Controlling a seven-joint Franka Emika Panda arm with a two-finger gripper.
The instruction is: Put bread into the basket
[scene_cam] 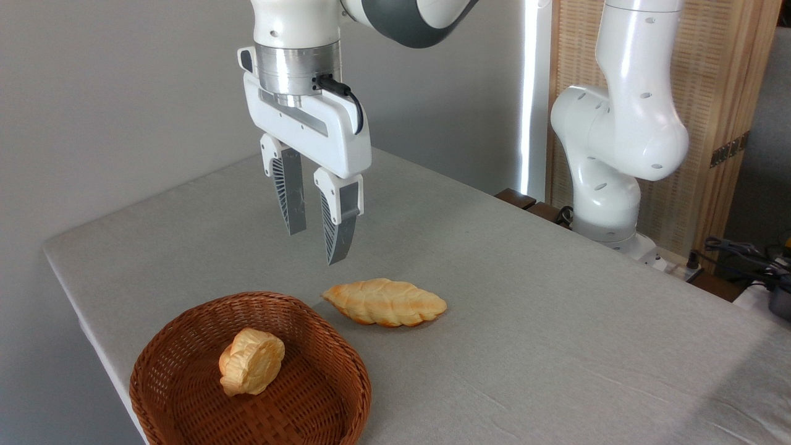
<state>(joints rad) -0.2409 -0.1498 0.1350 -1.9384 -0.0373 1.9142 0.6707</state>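
The bread (384, 301), a long braided golden loaf with pointed ends, lies flat on the grey table just right of the basket (185, 346). That round reddish-brown wicker basket sits at the front left corner. My gripper (316, 246) hangs in the air above and slightly left of the loaf, fingers pointing down. It is open, with a wide gap and nothing between the fingers.
A small round pale-yellow bun (251, 361) rests inside the basket. The arm's white base (609, 185) stands at the table's right rear edge. Cables and dark gear (741, 253) lie at the far right. The table's left edge runs close beside the basket.
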